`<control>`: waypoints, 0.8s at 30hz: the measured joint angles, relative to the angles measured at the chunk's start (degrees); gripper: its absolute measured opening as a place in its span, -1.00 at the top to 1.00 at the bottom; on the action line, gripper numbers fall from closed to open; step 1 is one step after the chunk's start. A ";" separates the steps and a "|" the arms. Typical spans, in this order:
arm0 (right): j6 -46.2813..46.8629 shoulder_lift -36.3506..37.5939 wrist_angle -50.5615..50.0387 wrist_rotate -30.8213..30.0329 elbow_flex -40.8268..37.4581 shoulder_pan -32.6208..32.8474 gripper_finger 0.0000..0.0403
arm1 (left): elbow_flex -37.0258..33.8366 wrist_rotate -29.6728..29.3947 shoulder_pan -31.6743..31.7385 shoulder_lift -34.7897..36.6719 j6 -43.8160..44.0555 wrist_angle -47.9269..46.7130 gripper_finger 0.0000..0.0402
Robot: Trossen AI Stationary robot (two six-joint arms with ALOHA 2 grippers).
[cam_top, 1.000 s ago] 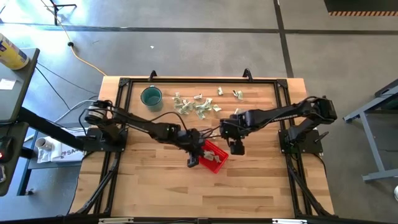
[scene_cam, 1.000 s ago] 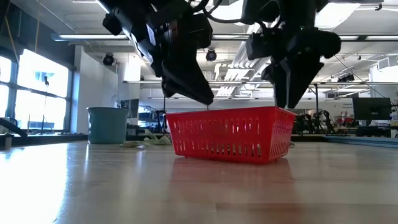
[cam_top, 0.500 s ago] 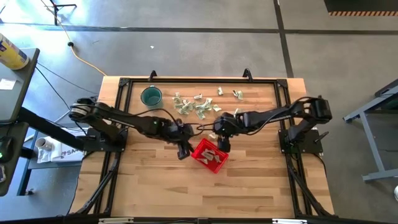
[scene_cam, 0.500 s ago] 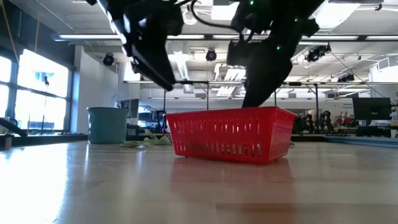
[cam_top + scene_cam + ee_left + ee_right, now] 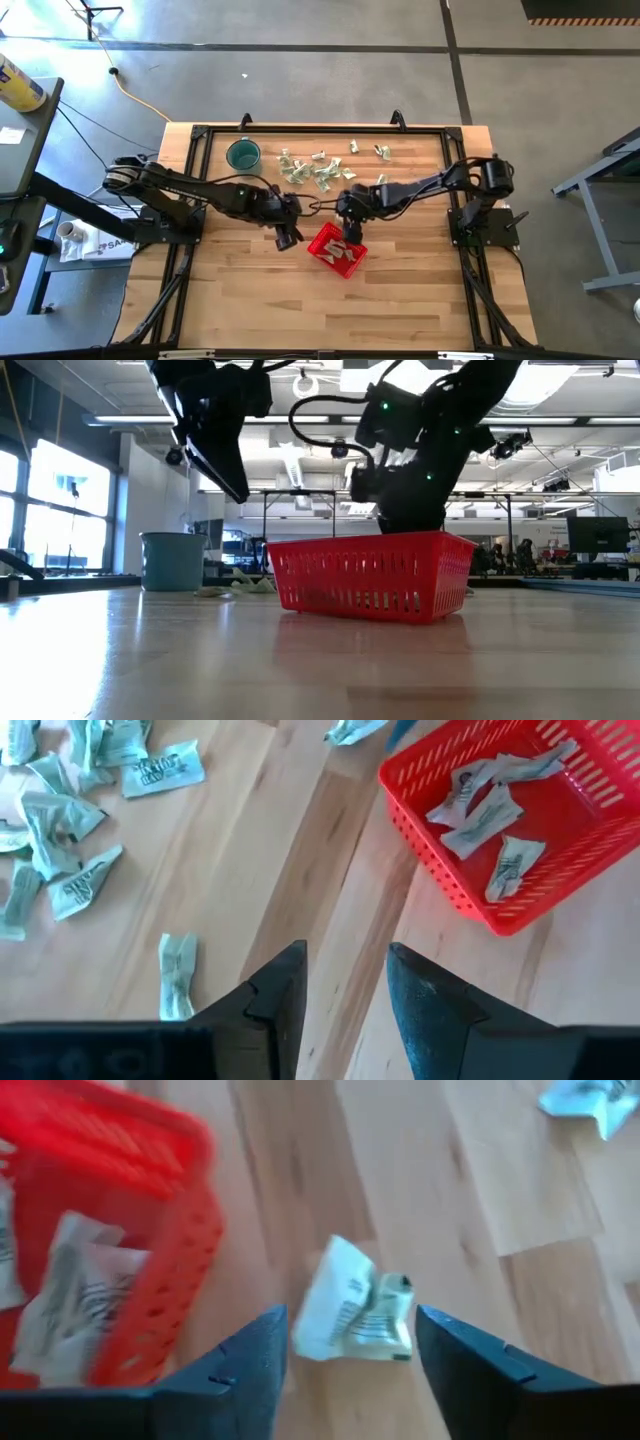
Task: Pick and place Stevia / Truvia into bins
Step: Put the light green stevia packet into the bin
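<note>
The left arm has pulled back from over the red basket (image 5: 337, 250) since a second ago, to its own side. The left gripper (image 5: 283, 236) now hangs over bare table just beside the basket's left edge. Its two fingers (image 5: 282, 990) stand apart with nothing between them. The right gripper (image 5: 350, 232) sits at the basket's back edge, toward the far side of the table. Its fingers (image 5: 255, 1355) are apart too, and one sachet (image 5: 352, 1313) shows in the gap between them, outside the basket wall. The sachet lies on the wood.

The basket stands near the middle of the table (image 5: 400, 300), turned a bit crooked. A few crumpled sachets lie inside it (image 5: 482, 812). Many more green and white sachets (image 5: 315, 168) lie loose in a bunch near the far edge of the table. The round teal cup (image 5: 243, 155) stands near the far left corner, just beside that bunch.
</note>
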State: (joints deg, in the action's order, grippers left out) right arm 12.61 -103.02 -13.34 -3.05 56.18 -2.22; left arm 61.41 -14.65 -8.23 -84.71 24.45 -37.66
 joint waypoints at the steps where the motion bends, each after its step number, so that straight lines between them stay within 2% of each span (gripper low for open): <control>1: 0.58 -0.10 0.16 -0.04 0.00 -0.41 0.05 | 0.00 -0.14 0.00 0.00 -0.20 -0.64 0.14; 6: 0.87 -0.13 0.34 2.41 0.04 -2.67 0.50 | -0.02 -1.30 0.02 0.00 -0.64 -2.39 0.14; 9: 1.97 -0.13 -0.27 5.90 0.61 -4.47 0.82 | -0.02 -1.90 0.86 -0.03 -2.10 -4.08 0.14; 11: 2.84 -0.02 -1.18 7.21 1.87 -5.43 0.95 | -0.02 -1.86 1.81 -0.04 -2.17 -4.95 0.14; 17: 2.28 3.92 -8.91 7.51 8.42 -5.82 0.96 | -0.02 -0.50 8.00 -0.07 -1.62 -8.56 0.14; 19: 1.32 5.53 -12.02 9.54 10.78 -5.18 0.99 | -0.65 3.01 11.31 -0.07 -1.50 -8.79 0.14; 21: 1.04 6.33 -15.03 16.62 12.91 -4.69 0.96 | -2.13 7.20 14.87 -0.10 -0.69 -8.48 0.14; 24: 1.98 6.39 -18.32 28.89 14.04 -3.33 0.93 | -4.67 10.10 18.96 -0.09 0.02 -7.15 0.14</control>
State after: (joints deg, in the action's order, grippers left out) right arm 14.59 -96.64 -31.66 25.84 70.22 -5.55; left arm 56.74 -4.55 10.73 -84.79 24.47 -44.81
